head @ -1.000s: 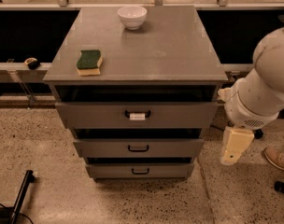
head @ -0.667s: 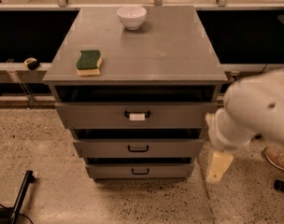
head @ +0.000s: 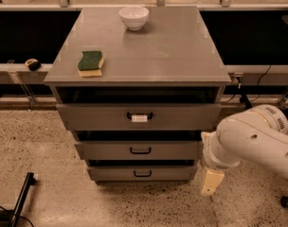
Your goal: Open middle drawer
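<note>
The middle drawer [head: 106, 151] is a wide grey metal front with a plain black loop handle [head: 140, 150]; it sits closed in the grey cabinet. Above it is the taller drawer [head: 96, 117] with a white tag [head: 139, 118] on its handle. Below it is the shortest drawer [head: 111, 173]. My gripper [head: 211, 182] hangs low at the cabinet's right front corner, beside the bottom drawer's right end and right of the middle handle. It touches no handle. The white arm [head: 257, 141] reaches in from the right.
On the cabinet top [head: 158, 51] lie a green and yellow sponge [head: 91, 63] at the left and a white bowl [head: 134, 17] at the back. A black pole [head: 22, 197] lies on the speckled floor at the lower left. Cables hang at the right [head: 262, 79].
My arm has swung left and down from the right edge, bringing the gripper lower and closer to the cabinet's right front corner. The drawers have not moved.
</note>
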You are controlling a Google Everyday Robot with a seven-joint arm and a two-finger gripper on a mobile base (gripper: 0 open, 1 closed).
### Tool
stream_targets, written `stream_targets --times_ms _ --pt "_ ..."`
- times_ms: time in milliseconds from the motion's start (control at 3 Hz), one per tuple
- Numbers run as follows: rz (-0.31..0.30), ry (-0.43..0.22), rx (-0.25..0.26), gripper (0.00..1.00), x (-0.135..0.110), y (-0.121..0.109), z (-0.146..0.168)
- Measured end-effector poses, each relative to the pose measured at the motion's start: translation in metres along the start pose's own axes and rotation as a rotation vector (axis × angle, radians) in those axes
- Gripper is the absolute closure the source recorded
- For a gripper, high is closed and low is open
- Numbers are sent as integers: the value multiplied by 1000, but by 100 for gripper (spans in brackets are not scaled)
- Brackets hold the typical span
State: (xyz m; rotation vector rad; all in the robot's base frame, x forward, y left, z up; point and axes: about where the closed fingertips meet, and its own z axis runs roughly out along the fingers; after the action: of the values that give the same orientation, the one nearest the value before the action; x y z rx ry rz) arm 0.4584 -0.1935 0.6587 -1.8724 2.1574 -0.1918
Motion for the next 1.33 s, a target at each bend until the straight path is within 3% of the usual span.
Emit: stream_targets --times_ms 667,1333 --pt "-54 -166 -26 0 -28 -18 105" --pt "-101 -150 -7 0 -46 -40 181"
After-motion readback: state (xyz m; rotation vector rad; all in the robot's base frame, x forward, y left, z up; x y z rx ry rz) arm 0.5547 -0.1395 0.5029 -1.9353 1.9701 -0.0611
